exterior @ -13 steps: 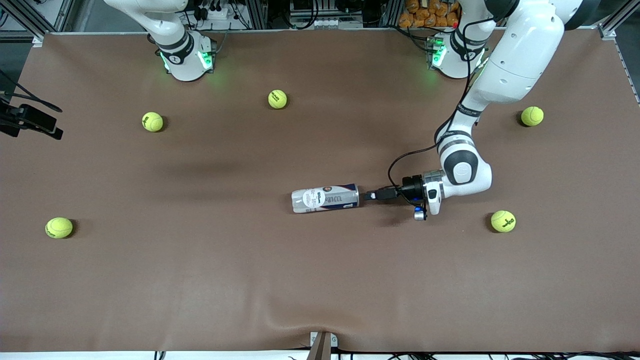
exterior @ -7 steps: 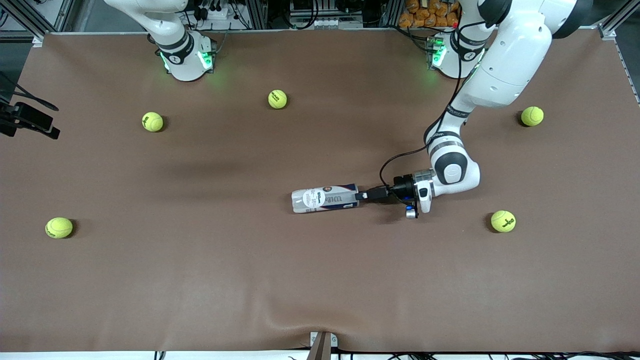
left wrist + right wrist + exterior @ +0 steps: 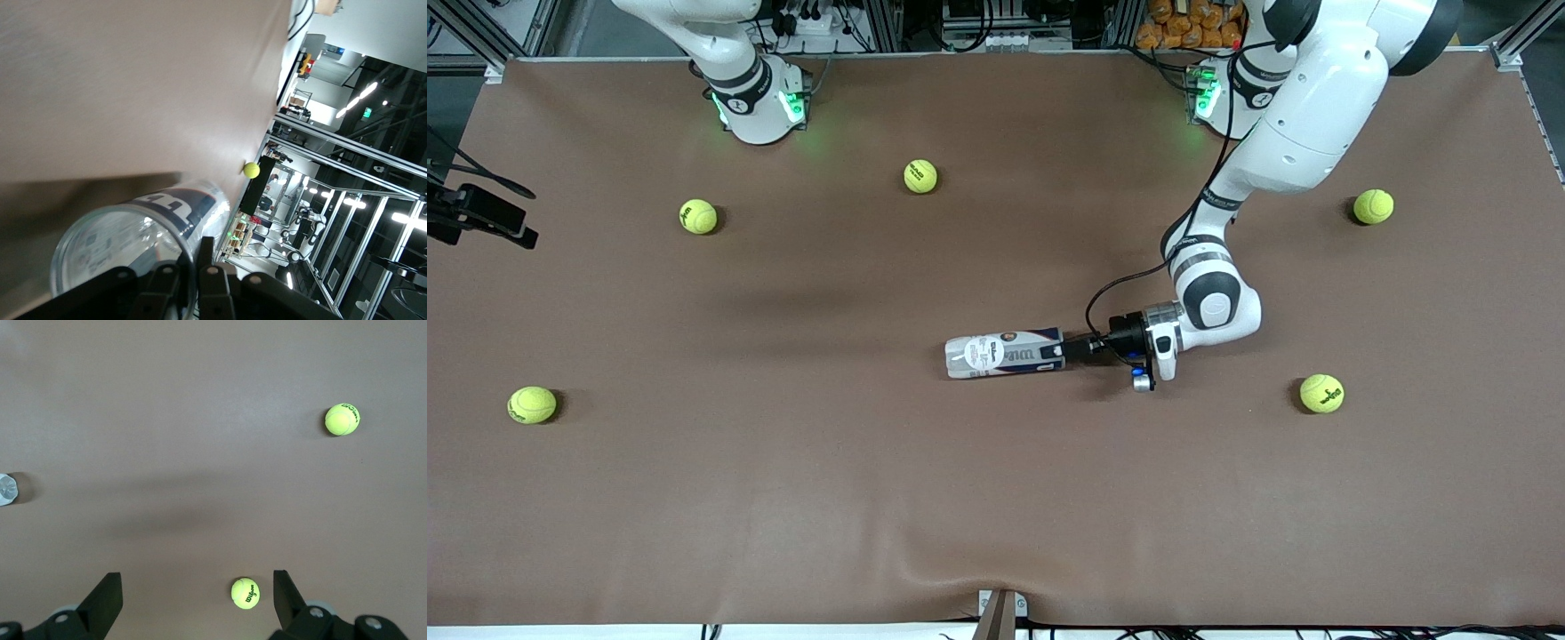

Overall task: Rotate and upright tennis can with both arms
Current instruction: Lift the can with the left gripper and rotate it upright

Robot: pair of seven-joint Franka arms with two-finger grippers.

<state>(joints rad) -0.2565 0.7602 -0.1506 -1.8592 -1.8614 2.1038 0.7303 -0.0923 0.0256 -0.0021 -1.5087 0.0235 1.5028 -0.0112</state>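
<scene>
From the front view, you see the tennis can (image 3: 1005, 353) lying on its side near the middle of the tabletop (image 3: 996, 498), with the left claw (image 3: 1074, 348) at the end toward the left arm's end. That pinch looks to catch only the rim, so if you swing or lift from here, the can may well slip out or roll. The right arm waits up by its base.

In the left wrist view, you get what the front cannot show: the left claw (image 3: 191, 277) pressed together on the wall of the can's open mouth, one finger (image 3: 212, 283) inside.

In the right wrist view, the right claw (image 3: 197, 600) hangs spread wide over bare tabletop and two tennis balls (image 3: 342, 419), holding nothing.
</scene>
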